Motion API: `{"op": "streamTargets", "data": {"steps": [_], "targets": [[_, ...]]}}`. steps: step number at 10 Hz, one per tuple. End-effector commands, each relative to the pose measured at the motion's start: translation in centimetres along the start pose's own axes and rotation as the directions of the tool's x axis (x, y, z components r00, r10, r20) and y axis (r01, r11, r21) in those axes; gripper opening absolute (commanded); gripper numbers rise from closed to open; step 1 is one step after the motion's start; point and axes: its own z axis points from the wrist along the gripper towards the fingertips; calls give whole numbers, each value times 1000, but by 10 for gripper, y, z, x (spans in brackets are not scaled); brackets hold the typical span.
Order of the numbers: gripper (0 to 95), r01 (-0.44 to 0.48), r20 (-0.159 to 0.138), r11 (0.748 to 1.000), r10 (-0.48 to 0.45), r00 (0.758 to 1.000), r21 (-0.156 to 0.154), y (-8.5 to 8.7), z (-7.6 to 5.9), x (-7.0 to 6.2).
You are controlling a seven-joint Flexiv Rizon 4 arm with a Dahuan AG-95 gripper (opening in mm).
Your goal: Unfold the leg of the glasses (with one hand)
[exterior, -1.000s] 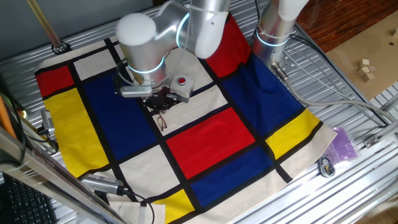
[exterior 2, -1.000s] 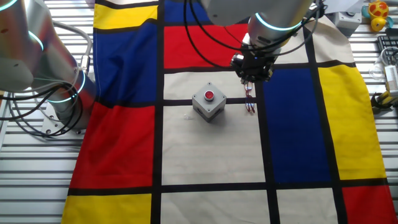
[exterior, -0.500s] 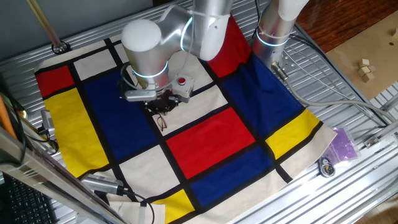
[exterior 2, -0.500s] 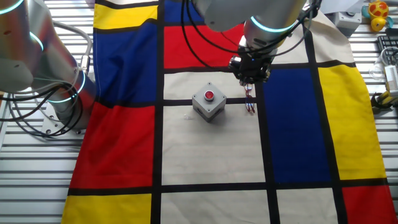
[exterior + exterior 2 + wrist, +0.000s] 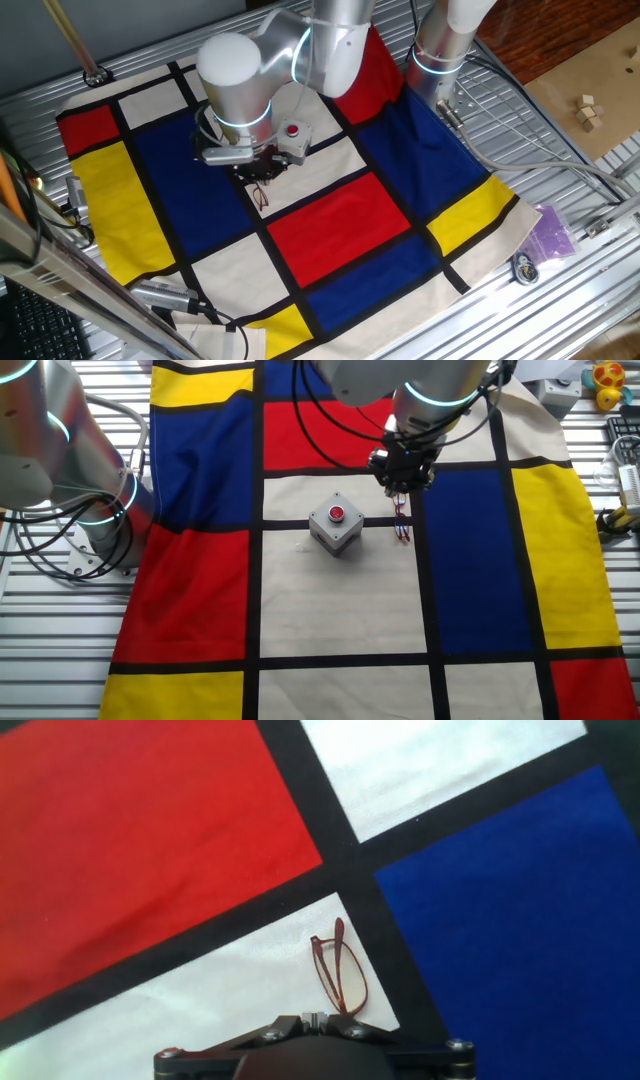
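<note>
Gripper (image 5: 262, 168): hangs low over the cloth, directly above the near end of the glasses; fingers closed.
Glasses (image 5: 338, 974): lying flat on a white panel of the cloth, at the corner where two black bands cross; reddish-brown wire frame, oval clear lenses; one end runs under the gripper body in the hand view. Also seen as a small thin shape below the gripper (image 5: 403, 484) in the other fixed view, at (image 5: 402, 527).
Leg (image 5: 323, 969): thin dark-red temple lying close along the frame, folded against the lenses; hinge too small to make out.
Button box (image 5: 335, 525): grey, red button on top, upright across the black band between two white panels, just beside the glasses, not touching them.
Cloth (image 5: 470, 560): colour-block panels of red, blue, yellow and white, divided by black bands; spread over the table.
Table (image 5: 560, 110): ribbed metal surface, showing around the cloth edges.
Second arm (image 5: 50, 450): silver, standing at the table edge, well apart from the glasses.
</note>
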Motion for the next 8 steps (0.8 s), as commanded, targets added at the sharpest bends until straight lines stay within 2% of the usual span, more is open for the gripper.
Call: {"op": "streamTargets", "data": {"steps": [1,2,3,4,5,8], "targets": [[0,69,-7,997,-69,998,20,0,0,1],[0,117,0,992,-117,993,49,0,0,1],[0,135,12,989,-135,991,60,0,0,1],[0,161,33,983,-165,986,93,0,0,1],[0,197,46,974,-203,978,112,0,0,1],[0,248,44,960,-256,966,130,0,0,1]]}}
